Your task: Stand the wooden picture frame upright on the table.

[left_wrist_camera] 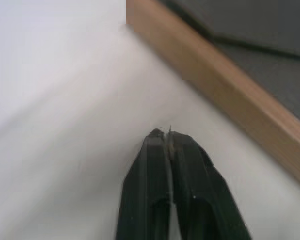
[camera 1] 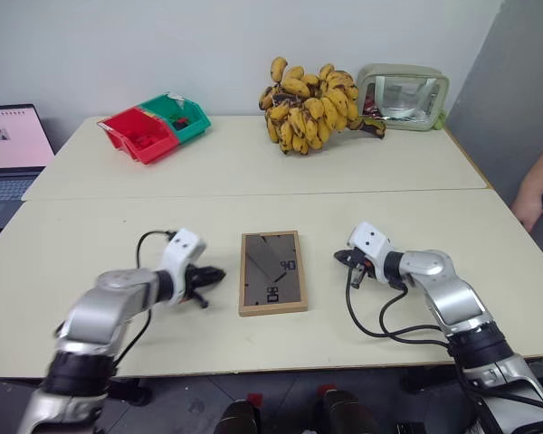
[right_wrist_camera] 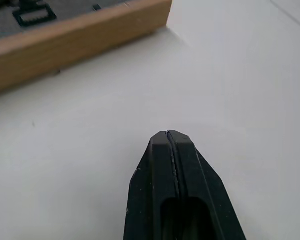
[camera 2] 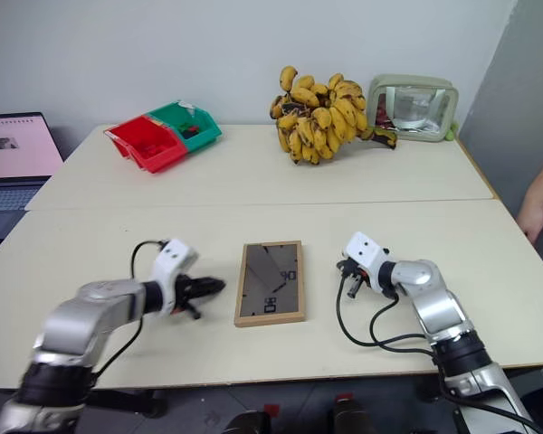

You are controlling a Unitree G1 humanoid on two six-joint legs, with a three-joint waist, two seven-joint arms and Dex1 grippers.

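The frame (camera 1: 272,272) lies flat, back panel up, on the surface (camera 1: 253,163), its long axis running away from the robot. The left pincer (camera 1: 214,274) is nearer, just beside its left edge, pointing at it; the right pincer (camera 1: 341,258) is slightly farther off. Both look pinched together, holding nothing.

A small rectangular light-wood picture frame (camera 1: 272,272) is showing its dark brown-black back; the flat surface (camera 1: 253,158) is looking cream-beige; the plastic bins are showing red (camera 1: 138,136) and green (camera 1: 183,115).
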